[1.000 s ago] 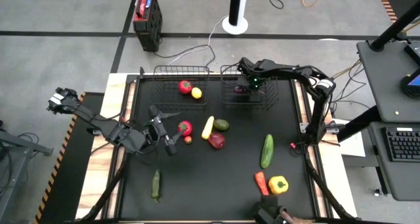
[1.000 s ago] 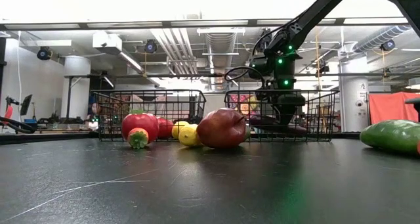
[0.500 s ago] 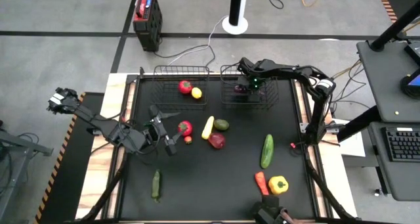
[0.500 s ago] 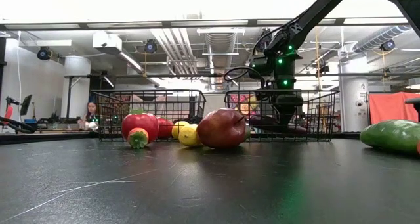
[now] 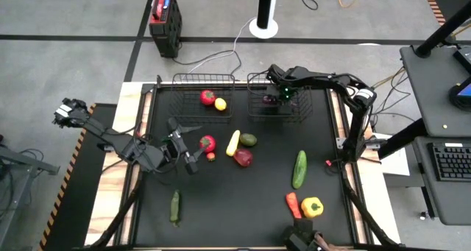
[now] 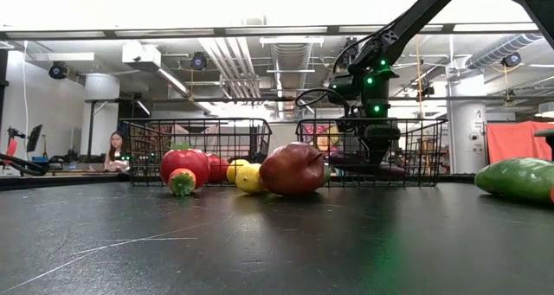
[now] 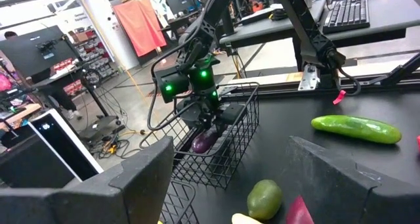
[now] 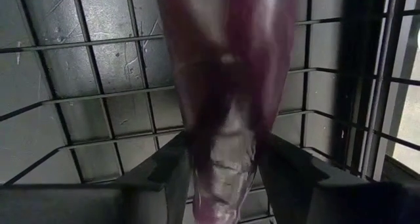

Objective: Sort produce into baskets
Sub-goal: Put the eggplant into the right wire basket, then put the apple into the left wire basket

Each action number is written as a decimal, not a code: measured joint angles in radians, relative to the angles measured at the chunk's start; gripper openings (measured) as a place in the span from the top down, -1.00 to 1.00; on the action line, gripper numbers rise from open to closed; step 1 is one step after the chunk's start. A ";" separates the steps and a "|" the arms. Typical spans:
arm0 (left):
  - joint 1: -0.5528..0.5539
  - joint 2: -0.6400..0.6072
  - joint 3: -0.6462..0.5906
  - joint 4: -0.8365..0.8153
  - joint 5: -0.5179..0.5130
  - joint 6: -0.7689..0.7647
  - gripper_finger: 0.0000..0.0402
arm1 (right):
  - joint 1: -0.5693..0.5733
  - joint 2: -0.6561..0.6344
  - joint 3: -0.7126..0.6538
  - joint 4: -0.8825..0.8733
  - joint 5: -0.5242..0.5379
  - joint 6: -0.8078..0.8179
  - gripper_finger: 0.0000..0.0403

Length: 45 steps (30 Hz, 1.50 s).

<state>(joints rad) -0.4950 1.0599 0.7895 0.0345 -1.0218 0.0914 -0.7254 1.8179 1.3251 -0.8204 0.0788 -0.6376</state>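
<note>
Black tabletop (image 5: 243, 199): over the far right black wire-mesh basket (image 5: 277, 111), the right gripper (image 5: 282, 99) pinches a glossy purple eggplant (image 8: 220, 86). Spreading the fingers low, I judge, keeps it from rolling.

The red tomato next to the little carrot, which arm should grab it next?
Probably the left. The left hand hovers open beside the red tomato on the mat, while the right hand is down in the right basket with the purple eggplant between its fingers.
</note>
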 joint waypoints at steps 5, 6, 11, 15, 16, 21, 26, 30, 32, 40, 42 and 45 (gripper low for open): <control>0.000 0.000 0.000 0.000 0.000 0.000 -0.39 | 0.000 0.000 0.000 0.000 0.000 0.001 0.15; 0.000 0.000 0.000 0.000 0.000 0.000 -0.39 | 0.000 0.000 0.000 0.000 0.000 0.002 0.15; 0.000 0.000 0.000 0.000 0.000 0.000 -0.39 | 0.000 0.000 0.002 -0.002 0.007 0.011 0.14; 0.000 0.000 0.000 0.001 0.000 0.000 -0.39 | 0.002 -0.005 0.043 -0.035 0.053 0.017 0.13; 0.000 0.000 0.000 0.001 0.000 0.000 -0.39 | 0.002 -0.010 0.059 -0.052 0.055 0.018 0.12; 0.000 0.000 0.000 0.001 0.000 0.000 -0.39 | 0.007 -0.062 0.163 -0.152 0.053 0.067 0.12; 0.000 0.000 0.000 0.000 0.022 -0.008 -0.39 | 0.026 -0.157 0.247 -0.252 -0.001 0.204 0.13; 0.000 0.000 0.000 -0.026 0.118 -0.026 -0.39 | 0.066 -0.275 0.245 -0.267 -0.196 0.330 0.13; 0.000 0.003 0.000 -0.035 0.168 -0.038 -0.39 | 0.111 -0.343 0.220 -0.244 -0.253 0.368 0.15; 0.003 0.067 0.000 -0.035 0.242 -0.024 -0.39 | 0.403 -0.599 0.062 -0.016 -0.218 0.534 0.19; 0.010 0.089 0.002 -0.034 0.248 -0.007 -0.39 | 0.482 -0.635 0.026 0.035 -0.141 0.558 0.20; 0.027 0.131 0.021 -0.035 0.252 0.042 -0.39 | 0.583 -0.658 -0.014 0.102 0.009 0.572 0.20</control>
<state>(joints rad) -0.4683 1.1914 0.8109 -0.0004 -0.7694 0.1331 -0.1422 1.1603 1.3107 -0.7185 0.0881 -0.0656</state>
